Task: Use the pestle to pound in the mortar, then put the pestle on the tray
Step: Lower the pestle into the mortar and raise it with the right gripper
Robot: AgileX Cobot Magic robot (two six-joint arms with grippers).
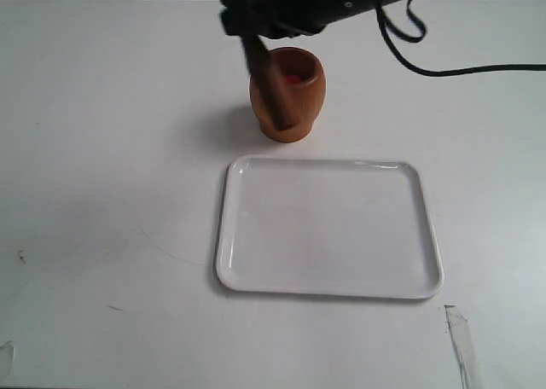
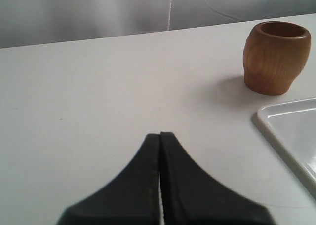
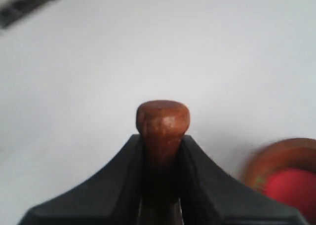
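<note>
Right claw [image 3: 162,142] clenched on the thin neck of the pestle [image 3: 163,117], knob end showing past the fingertips; left claw [image 2: 160,134] pressed shut, fingers touching.

The pestle is held tilted. In the exterior view its thick body is seen crossing the front of the mortar's [image 1: 305,90] outer wall, not inside the cup; contact cannot be told. The mortar is stood upright on the table [image 1: 102,150], reddish inside, just behind the tray [image 1: 328,162] and apart from it. The tray is laid flat on the table. The left claw is held high over the table, well apart from the mortar.
</note>
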